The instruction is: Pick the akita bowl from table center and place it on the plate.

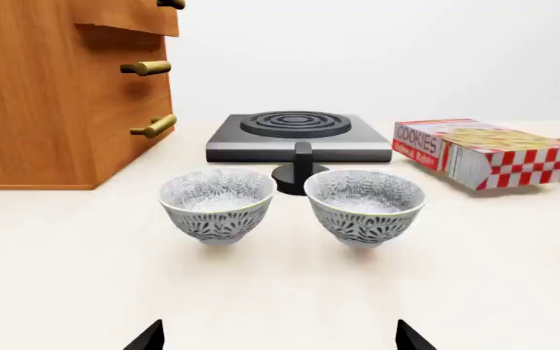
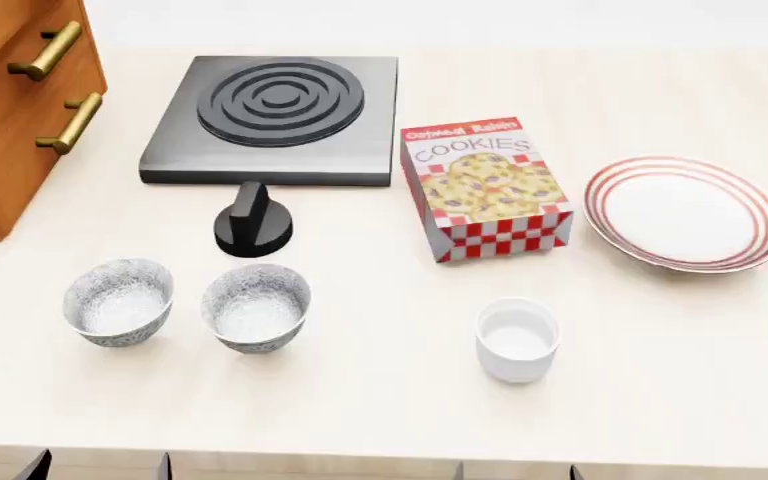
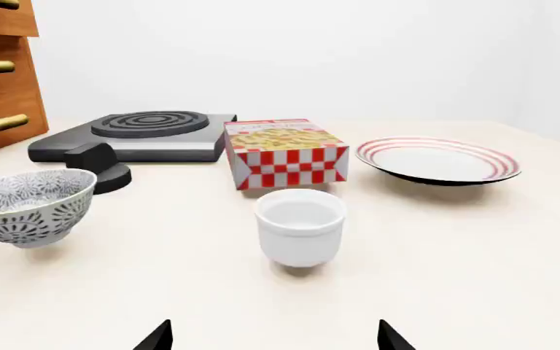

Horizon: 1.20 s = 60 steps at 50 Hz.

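bowl: the patterned bowl sits upright toward the table's near edge, left of middle, just beside its twin
plate: red-ringed plate over by the right edge, well apart from the bowl
left hand: left hand fingers spread, holding nothing, low at the near edge, both bowls right ahead of it
right hand: right hand also spread and holding nothing, white cup straight ahead, bowl off to its left

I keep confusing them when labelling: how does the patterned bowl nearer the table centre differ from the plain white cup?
The akita bowl has a grey-and-white floral outside; the white cup is plain. The bowl is wider and flares up from a narrow foot; the cup is narrower with straighter walls. The bowl sits beside its twin; the cup stands alone. Both are upright and empty.
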Tool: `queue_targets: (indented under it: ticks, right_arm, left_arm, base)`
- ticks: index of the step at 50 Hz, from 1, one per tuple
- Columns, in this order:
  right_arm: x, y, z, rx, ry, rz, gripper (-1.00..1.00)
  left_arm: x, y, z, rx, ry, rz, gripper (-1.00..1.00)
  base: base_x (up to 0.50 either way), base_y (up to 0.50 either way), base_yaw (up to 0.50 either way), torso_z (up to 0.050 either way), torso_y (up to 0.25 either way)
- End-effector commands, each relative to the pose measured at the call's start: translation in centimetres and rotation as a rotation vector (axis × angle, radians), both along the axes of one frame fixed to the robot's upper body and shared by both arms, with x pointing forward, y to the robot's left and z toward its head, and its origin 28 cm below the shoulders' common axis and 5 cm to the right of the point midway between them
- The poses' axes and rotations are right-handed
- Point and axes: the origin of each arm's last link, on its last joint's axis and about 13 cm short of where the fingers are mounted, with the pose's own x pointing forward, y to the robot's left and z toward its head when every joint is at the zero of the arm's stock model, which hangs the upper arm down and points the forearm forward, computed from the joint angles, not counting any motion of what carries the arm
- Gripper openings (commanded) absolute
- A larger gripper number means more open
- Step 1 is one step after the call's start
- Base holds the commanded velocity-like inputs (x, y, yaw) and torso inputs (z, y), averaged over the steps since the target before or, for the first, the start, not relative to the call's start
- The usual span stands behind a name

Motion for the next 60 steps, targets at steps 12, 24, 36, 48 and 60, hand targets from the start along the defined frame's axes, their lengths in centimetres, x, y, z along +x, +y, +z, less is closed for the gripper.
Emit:
queue_targets:
  ticks: [12,24,36,48,60]
  right_arm:
    - [-0.3,-0.3,0.8,-0.022,-0.026,-0.015,1.0]
    - [-2.2,-1.7,5.0,-0.031,-0.152,-0.111,1.0]
    - [-5.4,-3.6,8.8,-0.024,-0.285,-0.249,1.0]
    - [-5.7,-4.0,9.1,-0.036,-0.298,-0.267,1.0]
    - [-5.9,-4.1,9.0,-0.021,-0.295,-0.287,1.0]
  left_arm:
    - [0.0,0.4,0.1,0.001,0.006,0.03,1.0]
    - [0.6,1.5,4.2,-0.005,-0.057,0.045,1.0]
    - [0.1,2.6,6.2,-0.017,-0.128,0.077,1.0]
    - [0.2,3.1,6.9,-0.017,-0.152,0.128,1.0]
    - [-0.1,3.7,7.2,-0.021,-0.17,0.149,1.0]
  base:
    - [0.0,0.0,0.0,0.0,0.0]
    - [0.0,0.0,0.0,0.0,0.0]
    - [0.0,0.0,0.0,0.0,0.0]
    - [0.47,0.0,0.0,0.0,0.0]
    - [0.2,0.0,0.0,0.0,0.0]
